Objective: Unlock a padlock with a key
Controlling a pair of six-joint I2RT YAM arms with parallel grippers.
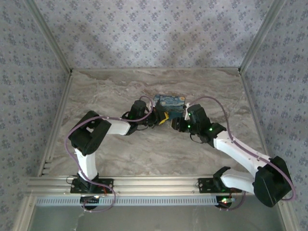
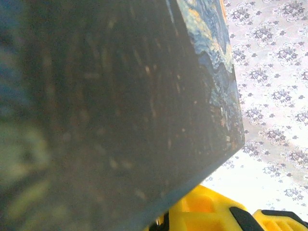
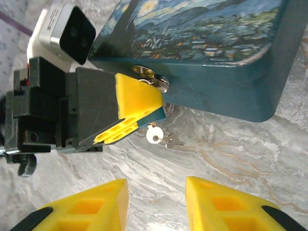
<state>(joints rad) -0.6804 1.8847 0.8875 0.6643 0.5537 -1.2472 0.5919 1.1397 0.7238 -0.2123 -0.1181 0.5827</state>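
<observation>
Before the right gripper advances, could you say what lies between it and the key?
Nothing: the right wrist view shows bare table between right gripper and key.

Key point(image 3: 155, 135) — on table point(image 3: 226, 163), just beside box point(image 3: 211, 91)

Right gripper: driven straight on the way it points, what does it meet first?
Probably the key, which sits in line with the gap between the open fingers of the right gripper; the box stands behind it. Depth is unclear.
</observation>
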